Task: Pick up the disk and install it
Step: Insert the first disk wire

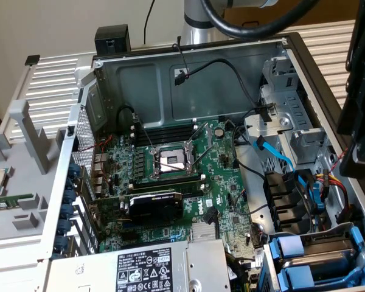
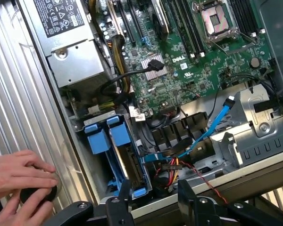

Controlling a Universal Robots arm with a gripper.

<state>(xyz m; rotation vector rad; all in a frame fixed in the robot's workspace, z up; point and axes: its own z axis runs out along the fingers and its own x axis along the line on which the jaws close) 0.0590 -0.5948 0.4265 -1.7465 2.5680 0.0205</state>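
Blue-framed disk (image 2: 127,160) is sitting edge-up in the computer case's (image 1: 188,67) corner bay while the gripper (image 2: 153,197), fingers spread and empty, is hovering over the case edge beside it, calling for a move across before the descent.

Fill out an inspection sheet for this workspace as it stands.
Surface: ribbed metal tabletop under the open computer case.
Job's things: no labelled disk can be made out; blue drive trays sit in the corner bay.
Clutter: grey plastic bracket beside the case.
Grippers: gripper open, empty, over the case edge near the trays.
Cables: blue data cable loose over the drive cage; red and yellow wires near it.
Surroundings: a person's hands on a black round object beside the case.
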